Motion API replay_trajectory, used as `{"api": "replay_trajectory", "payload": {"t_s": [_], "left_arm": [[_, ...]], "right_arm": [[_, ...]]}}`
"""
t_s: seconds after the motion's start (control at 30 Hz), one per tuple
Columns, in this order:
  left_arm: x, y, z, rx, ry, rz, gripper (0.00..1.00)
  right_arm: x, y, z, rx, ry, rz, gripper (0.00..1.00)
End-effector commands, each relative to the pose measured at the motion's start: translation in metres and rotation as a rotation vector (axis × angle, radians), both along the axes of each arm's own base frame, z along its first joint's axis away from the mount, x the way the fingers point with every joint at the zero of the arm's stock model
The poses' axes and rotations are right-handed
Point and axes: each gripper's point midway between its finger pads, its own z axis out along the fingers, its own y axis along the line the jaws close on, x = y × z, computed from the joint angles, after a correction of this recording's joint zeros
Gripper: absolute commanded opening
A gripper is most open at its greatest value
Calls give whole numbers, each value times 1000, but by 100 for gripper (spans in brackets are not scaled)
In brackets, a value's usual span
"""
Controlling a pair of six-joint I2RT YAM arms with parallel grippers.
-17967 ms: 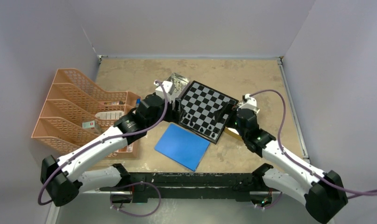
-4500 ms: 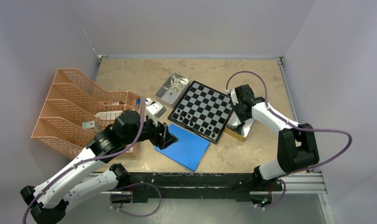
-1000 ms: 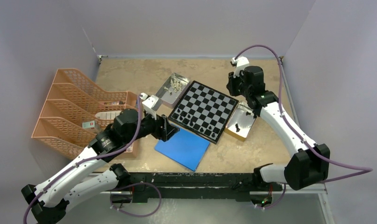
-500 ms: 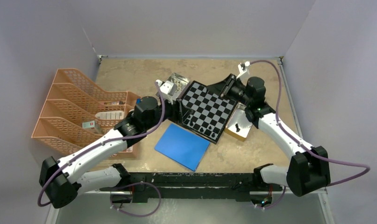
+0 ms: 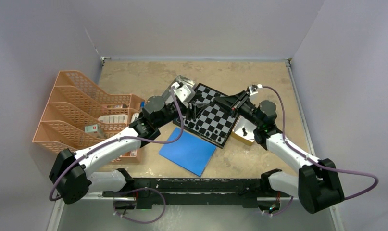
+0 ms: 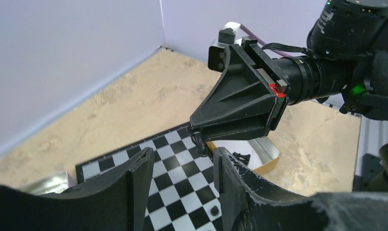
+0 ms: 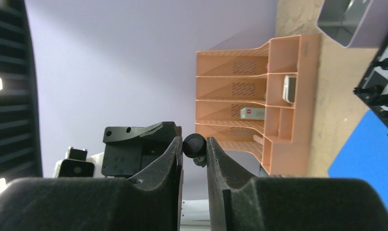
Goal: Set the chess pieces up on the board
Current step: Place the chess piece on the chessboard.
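— Where is the piece (image 7: 194, 144) being kept?

— It is being pinched, tiny and black, at the very tips of the right gripper (image 7: 193, 147). It is being carried in the air over the far half of the board (image 5: 219, 119), not rested on any square.

— Which way is it being pointed?

— Toward the left gripper (image 6: 182, 156), which is being held just beside it, tip facing tip, jaws apart with nothing between. A hand-over is being judged likely, with the left as the nearer free arm. The long axis is not being shown clearly: a round head is being seen between the pads, with a stub beneath.

— And the room around?

— Other pieces (image 5: 207, 131) are being kept along the board's near edge, and the squares seen under the tips are bearing nothing. A gold tin (image 5: 249, 137) is lying at the board's right edge and a blue sheet (image 5: 188, 150) off its near corner, both well apart from the tips.
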Motion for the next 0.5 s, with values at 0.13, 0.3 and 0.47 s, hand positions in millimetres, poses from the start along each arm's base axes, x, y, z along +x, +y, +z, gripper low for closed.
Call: {"api": "replay_trajectory", "payload": {"t_s": [0.13, 0.3, 0.47], "left_arm": [[-14, -22, 18, 25, -234, -167, 45], [-16, -29, 11, 48, -260, -204, 45], [-13, -37, 9, 56, -258, -209, 42]], "right_arm": [[-13, -2, 30, 145, -39, 31, 9], [-15, -1, 29, 155, -28, 43, 9], [-14, -2, 29, 147, -30, 35, 9]]}}
